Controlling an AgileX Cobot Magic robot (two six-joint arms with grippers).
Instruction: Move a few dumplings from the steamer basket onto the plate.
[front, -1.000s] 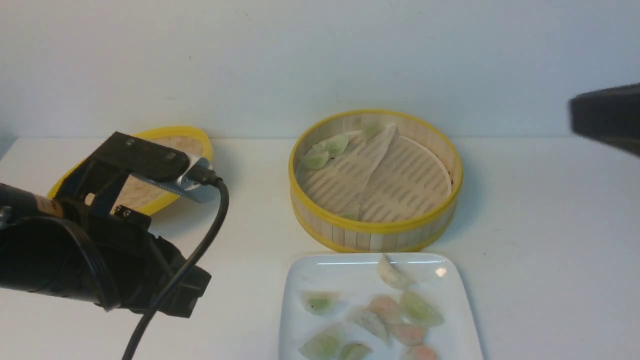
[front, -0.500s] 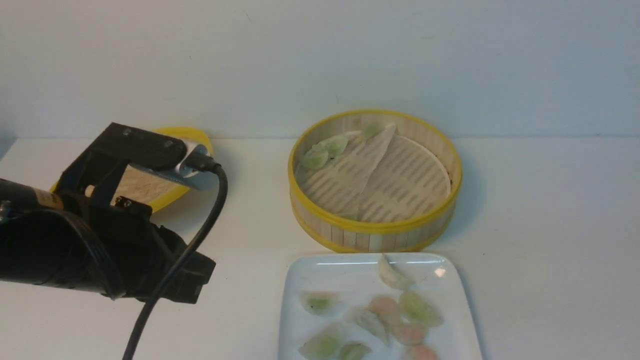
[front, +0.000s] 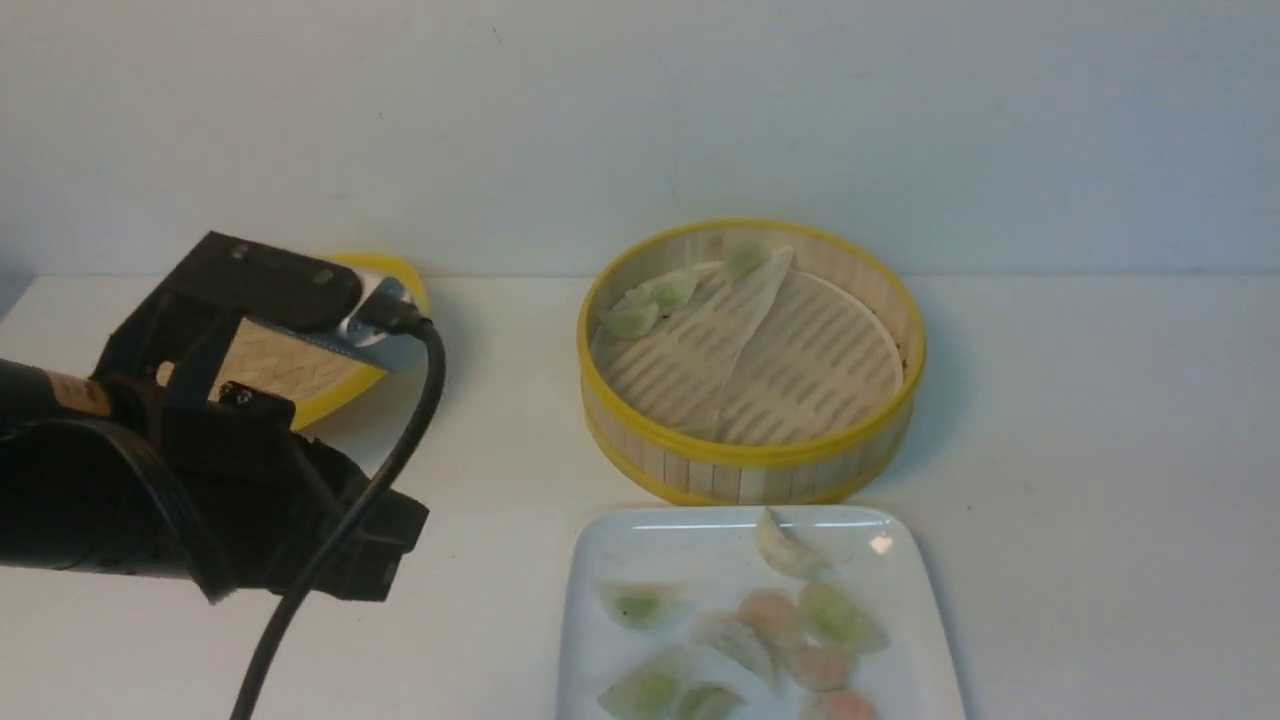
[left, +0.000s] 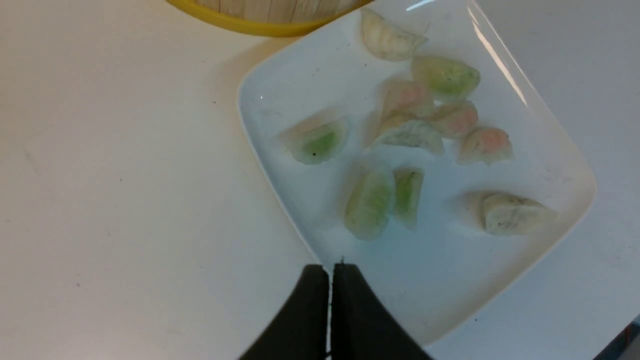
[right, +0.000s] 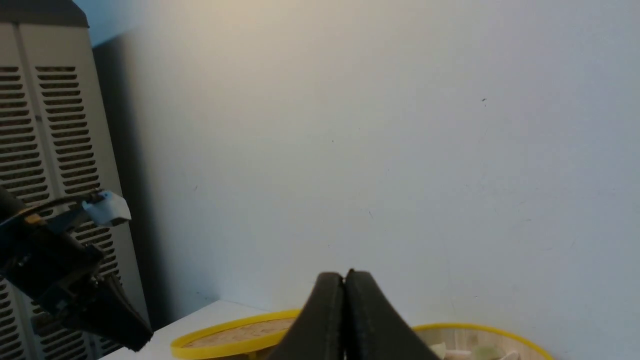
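Observation:
The steamer basket (front: 750, 455) stands mid-table with a few pale green dumplings (front: 650, 303) at its back left, on a folded slotted liner. The white plate (front: 640, 540) lies just in front of it and holds several green, pink and whitish dumplings (front: 790, 620). In the left wrist view my left gripper (left: 330, 272) is shut and empty, above the plate's (left: 500, 260) rim, near a green dumpling (left: 370, 200). My left arm (front: 200, 470) is low at the left. My right gripper (right: 344, 280) is shut and empty, raised and facing the wall, out of the front view.
The shallow woven yellow-rimmed lid (front: 300, 365) lies at the back left, partly behind my left arm; it also shows in the right wrist view (right: 235, 337). A grey slotted cabinet (right: 45, 125) stands beside the table. A white wall runs along the table's back.
My right arm has left the front view at the right edge. My left arm has risen slightly. The dumplings, basket and plate have not moved.

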